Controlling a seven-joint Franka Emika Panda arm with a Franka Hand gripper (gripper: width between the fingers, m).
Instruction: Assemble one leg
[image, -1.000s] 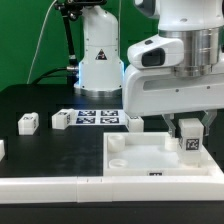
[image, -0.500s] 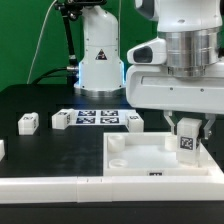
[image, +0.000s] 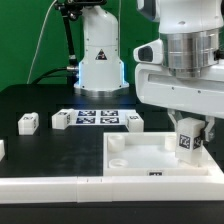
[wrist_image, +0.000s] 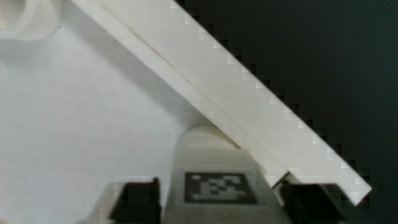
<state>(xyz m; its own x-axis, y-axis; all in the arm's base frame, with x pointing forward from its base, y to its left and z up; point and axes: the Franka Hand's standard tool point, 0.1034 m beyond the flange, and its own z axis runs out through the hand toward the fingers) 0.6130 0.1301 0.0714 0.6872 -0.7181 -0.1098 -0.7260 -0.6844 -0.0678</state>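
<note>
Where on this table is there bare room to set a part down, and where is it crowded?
Free: the black table between the loose legs and the white panel. Crowded: beside the marker board, and the panel's corner on the exterior view's right, where the pincer holds the leg.

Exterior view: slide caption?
Claw shut on one leg at the white panel's rim; other legs lie loose on the black table.
</note>
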